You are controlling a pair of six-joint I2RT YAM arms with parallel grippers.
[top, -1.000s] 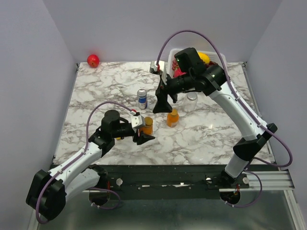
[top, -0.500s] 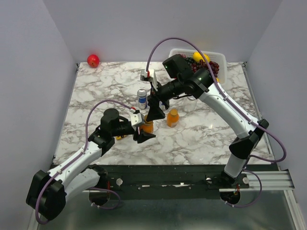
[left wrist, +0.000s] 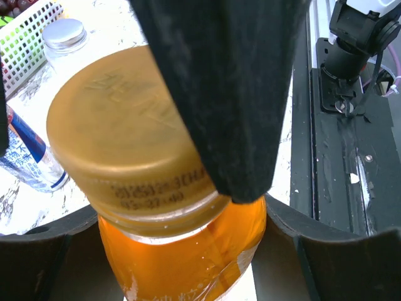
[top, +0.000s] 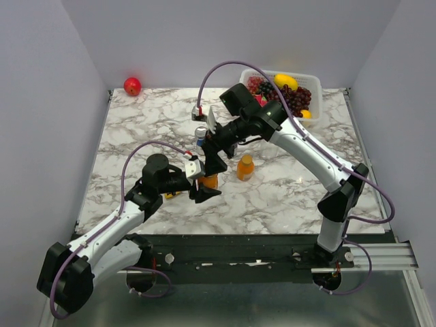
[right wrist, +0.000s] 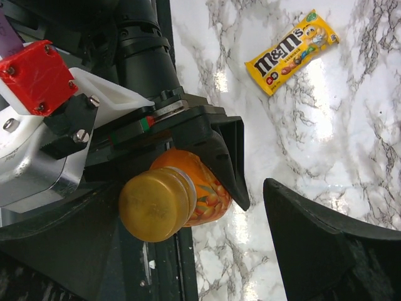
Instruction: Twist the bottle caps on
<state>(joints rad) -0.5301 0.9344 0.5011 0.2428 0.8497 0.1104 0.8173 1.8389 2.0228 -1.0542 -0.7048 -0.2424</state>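
Left gripper [top: 203, 189]: jaws clamped on the body of the held bottle [top: 210, 181], 1 finger on each side. The held bottle sits close to the middle of the surface [top: 136, 136], slightly towards the near-left. Whether its base rests on the surface cannot be determined.

Gold cap [left wrist: 125, 132]: seated on the neck of the held bottle. Orange liquid is visible below the cap. How far the cap is threaded on cannot be determined.

Right gripper [top: 216, 162]: positioned directly above the held bottle, reaching in from the far right. Jaws apart. In the right wrist view the gold cap lies in the gap between the 2 fingers, closer to 1 of them. In the left wrist view 1 finger [left wrist: 219, 94] crosses in front of the cap; contact cannot be confirmed.

Second bottle [top: 245, 167]: upright on the surface, just right of the held bottle and apart from it. No gripper touches it.

Glass jar [left wrist: 70, 58]: stands beyond the held bottle, next to the basket [top: 310, 80], with the silver lid [left wrist: 66, 32] on top.

Other items:
- Drink can [top: 201, 134]: on the far side of the held bottle, partly hidden by the right arm
- Basket: far-right corner, holding fruit
- Candy packet [right wrist: 291, 50]: flat on the surface beside the left gripper
- Apple [top: 132, 86]: far-left corner
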